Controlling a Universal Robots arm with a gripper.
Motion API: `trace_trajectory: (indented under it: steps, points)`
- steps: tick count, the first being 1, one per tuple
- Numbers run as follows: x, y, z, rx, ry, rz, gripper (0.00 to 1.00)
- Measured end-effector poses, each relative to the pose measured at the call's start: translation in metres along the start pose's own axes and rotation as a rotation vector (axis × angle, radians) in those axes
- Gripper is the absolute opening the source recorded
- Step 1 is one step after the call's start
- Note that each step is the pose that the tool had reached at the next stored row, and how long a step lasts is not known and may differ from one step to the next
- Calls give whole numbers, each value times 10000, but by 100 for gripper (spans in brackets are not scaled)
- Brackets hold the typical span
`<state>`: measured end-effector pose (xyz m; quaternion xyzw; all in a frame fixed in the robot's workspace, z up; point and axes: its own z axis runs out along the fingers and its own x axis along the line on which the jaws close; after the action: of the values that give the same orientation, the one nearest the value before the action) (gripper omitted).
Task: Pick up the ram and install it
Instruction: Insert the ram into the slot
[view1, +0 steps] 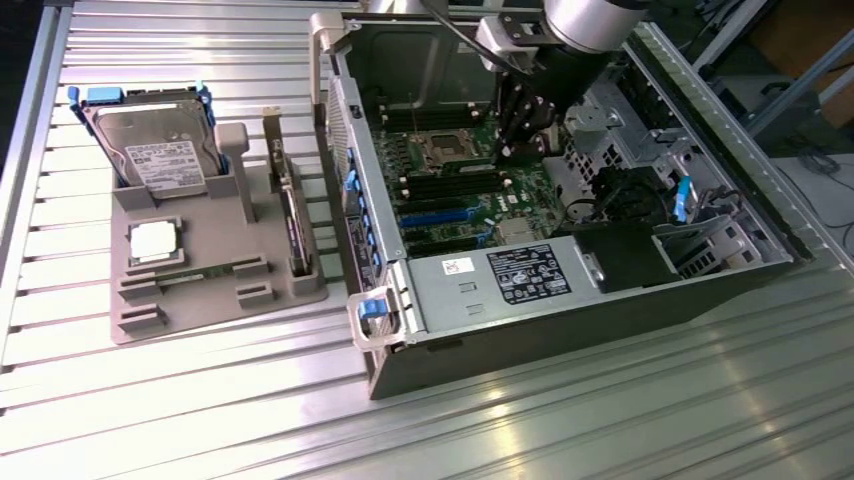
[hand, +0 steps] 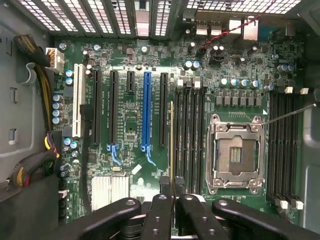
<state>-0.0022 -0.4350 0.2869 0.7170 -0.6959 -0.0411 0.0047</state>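
Item: RAM install, seating step in hand.
Your black-fingered gripper (hand: 172, 202) pinches the slim green ram stick (hand: 171, 145) edge-on over the black memory slots (hand: 187, 135), centre frame; you need true alignment before pressing, judging by this.

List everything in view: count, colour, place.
computer case: one, dark grey, open, on the slatted metal table
motherboard: one, green, inside the case
processor socket: one, silver frame, on the motherboard
tray: one, grey, to the exterior view's left of the case
hard drive: one, silver, propped at the tray's back
processor chip: one, silver, flat in the tray
expansion card: one, dark, on edge in the tray
ram: two, one edge-on over the motherboard, one green in the tray
gripper: one, black, fingers shut on the ram
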Motion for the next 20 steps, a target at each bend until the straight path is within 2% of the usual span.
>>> trace_trajectory:
  steps: [4,8,12,16,20]
  points:
    - [-12,25,45,0,1,0,12]
    - [-58,75,152,-1,3,2,12]
    - [-87,123,217,1,0,1,12]
    - [-93,129,275,-1,3,0,12]
    - [-146,140,364,-1,7,0,12]
